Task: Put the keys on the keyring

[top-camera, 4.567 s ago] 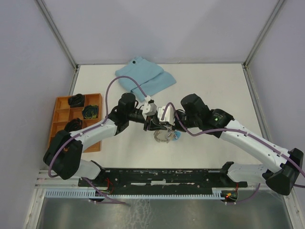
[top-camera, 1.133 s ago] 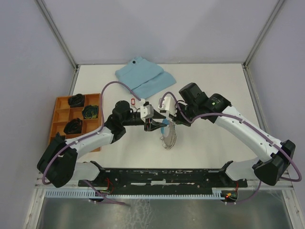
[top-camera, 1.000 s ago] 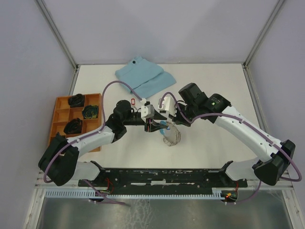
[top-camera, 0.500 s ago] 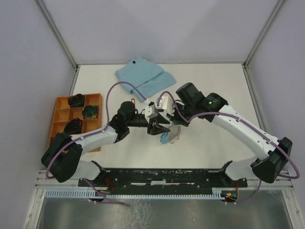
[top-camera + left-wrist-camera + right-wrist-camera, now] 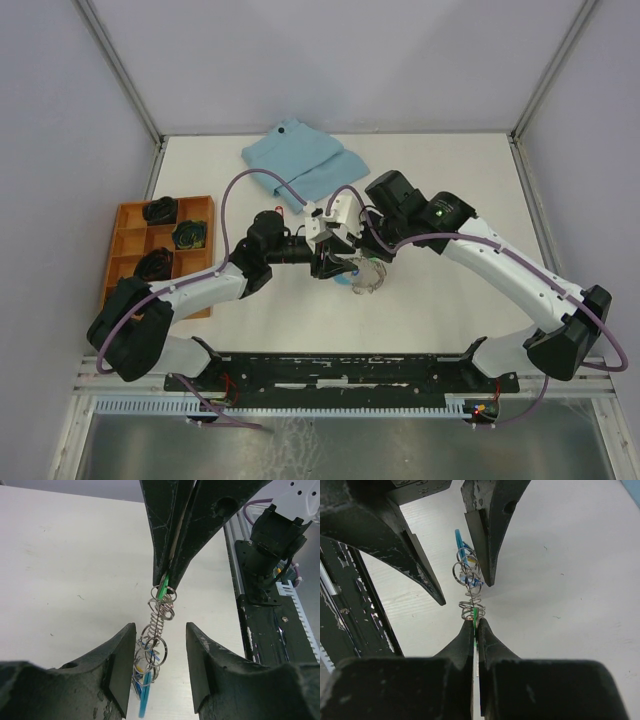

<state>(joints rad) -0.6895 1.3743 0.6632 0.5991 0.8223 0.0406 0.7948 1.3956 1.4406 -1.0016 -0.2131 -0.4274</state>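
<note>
- Watching both arms meeting tip to tip above the middle of the table (image 5: 450,180), wrists angling in from either side.
- Noting right gripper (image 5: 476,622) pressing fully together and pinching the green key (image 5: 476,613) by its tag; only a thin green edge showing between the black fingers, metal blade hidden.
- Seeing the keyring (image 5: 159,620) dangling from that pinch point: a string of grey wire rings hanging directly under the green tag, topmost ring touching it. Not clear whether it is threaded through.
- Finding the light-blue strap (image 5: 144,702) and small yellow tag (image 5: 136,668) hanging at the low end of the rings, just above the table or brushing it; cannot tell which.
- Noting left gripper (image 5: 161,627) standing spread, one finger on either side of the hanging rings; contact with the rings not clear from either wrist view.
- Reading nothing legible: any marking on the yellow tag too small, green tag showing edge-on only.
- Spotting a folded light-blue cloth (image 5: 300,165) lying at the far edge, left of centre, well apart from both grippers.
- Spotting an orange compartment tray (image 5: 125,212) sitting along the left edge, black bundled items (image 5: 190,235) filling three compartments; kind too small to tell.
</note>
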